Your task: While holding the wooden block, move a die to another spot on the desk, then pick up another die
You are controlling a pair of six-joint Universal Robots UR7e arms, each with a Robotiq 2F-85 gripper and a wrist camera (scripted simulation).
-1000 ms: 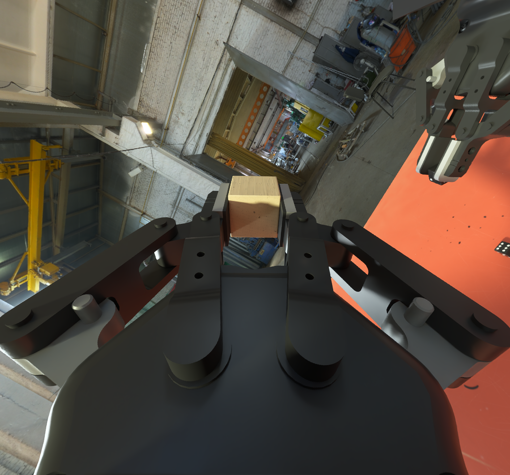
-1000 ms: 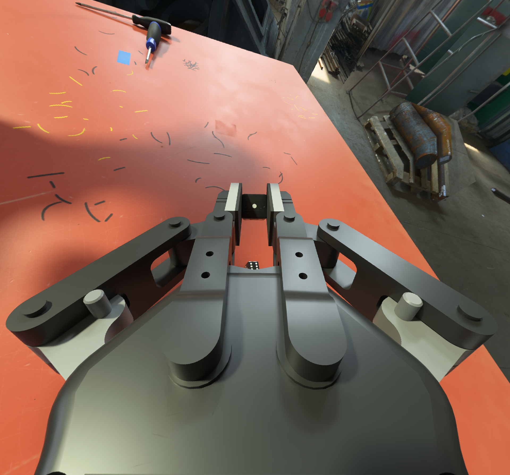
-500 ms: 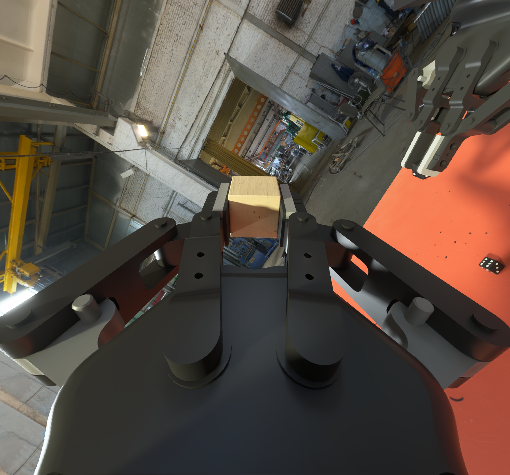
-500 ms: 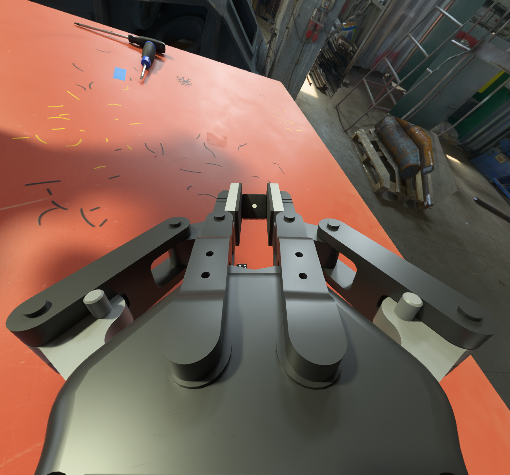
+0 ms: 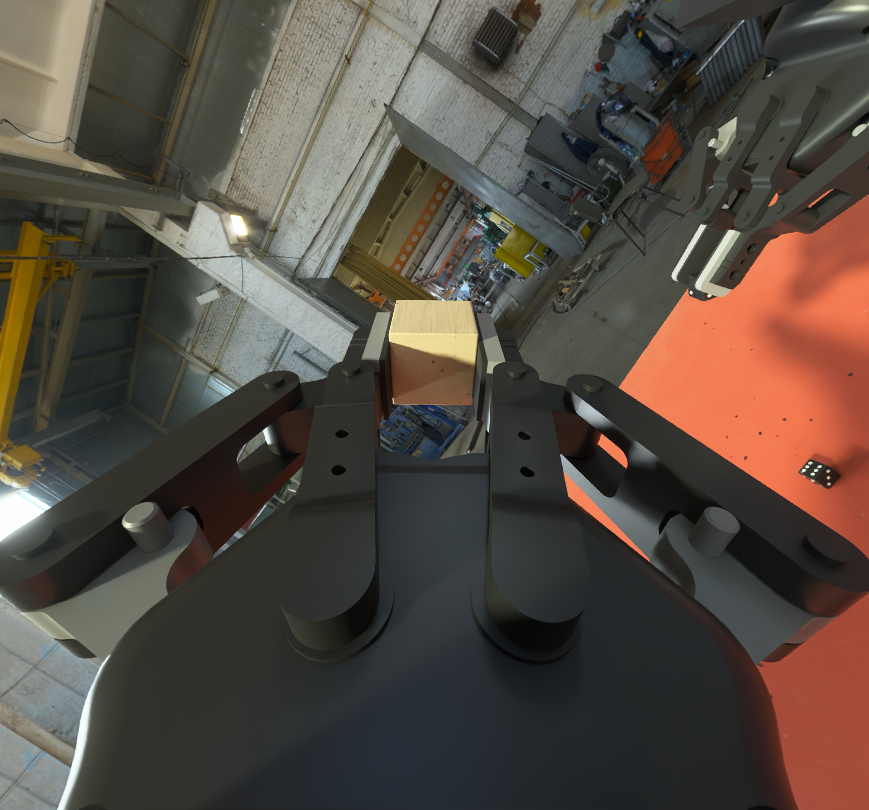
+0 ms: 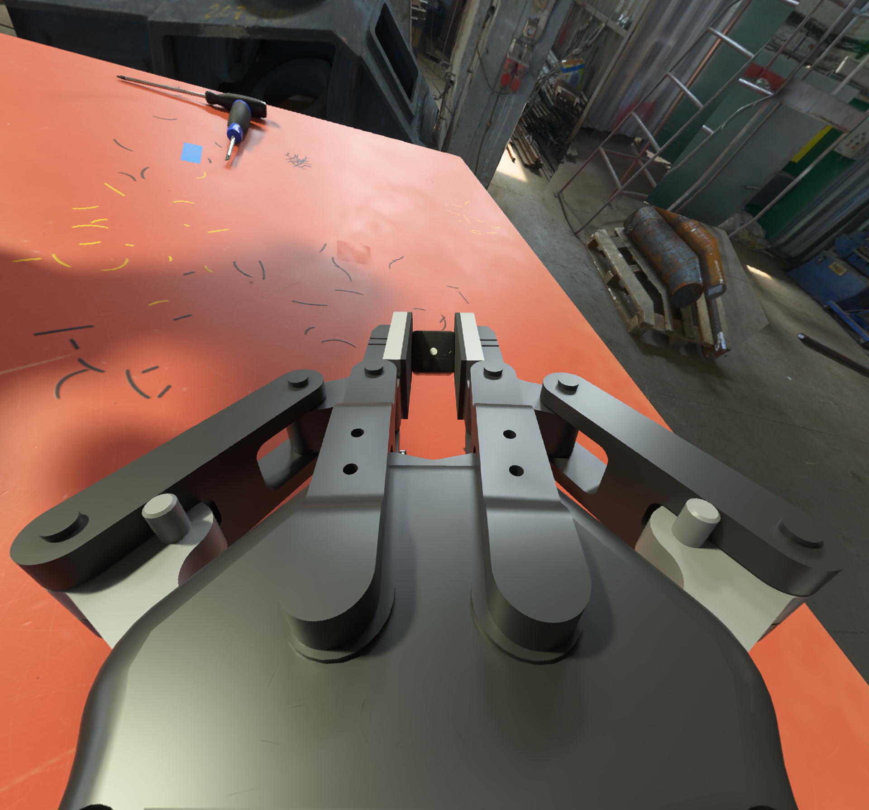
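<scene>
Left gripper [image 5: 432, 354] was clamped on the wooden block [image 5: 431, 354], lifted clear of the red desk [image 5: 752, 387]. Right gripper [image 6: 433, 340] was pinching a black die [image 6: 432, 351] between its fingertips, above the desk. Second die [image 5: 819, 474] sat loose on the desk. Two screwdrivers [image 6: 237, 122] lay crossed at the far edge.
</scene>
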